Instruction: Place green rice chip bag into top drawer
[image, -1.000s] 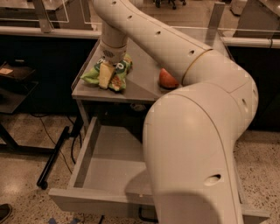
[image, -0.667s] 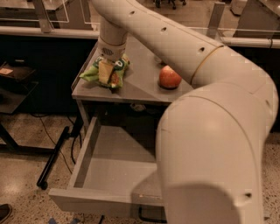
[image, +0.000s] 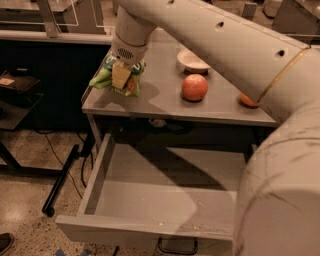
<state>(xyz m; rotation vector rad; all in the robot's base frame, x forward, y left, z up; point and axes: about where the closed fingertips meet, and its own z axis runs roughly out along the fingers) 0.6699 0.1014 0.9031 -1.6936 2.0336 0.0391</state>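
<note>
The green rice chip bag (image: 106, 76) is a crinkly light-green pouch held at the left end of the grey tabletop (image: 160, 102). My gripper (image: 121, 76) is shut on the bag, its yellowish fingers (image: 120, 73) clamped over the bag's middle, holding it just above the tabletop's left edge. The top drawer (image: 107, 160) stands pulled open below the table, its flat grey bottom bare, with a metal loop handle (image: 177, 246) on its front. My arm hides the drawer's right part.
A red apple (image: 194, 87) sits mid-table. A white bowl (image: 192, 60) stands behind it. An orange fruit (image: 248, 101) peeks out beside my arm at the right. Dark table legs and cables (image: 62, 177) lie on the floor at the left.
The bag has been lifted slightly off the tabletop in my gripper. My arm has shifted so it covers less of the table, and the bowl now shows.
</note>
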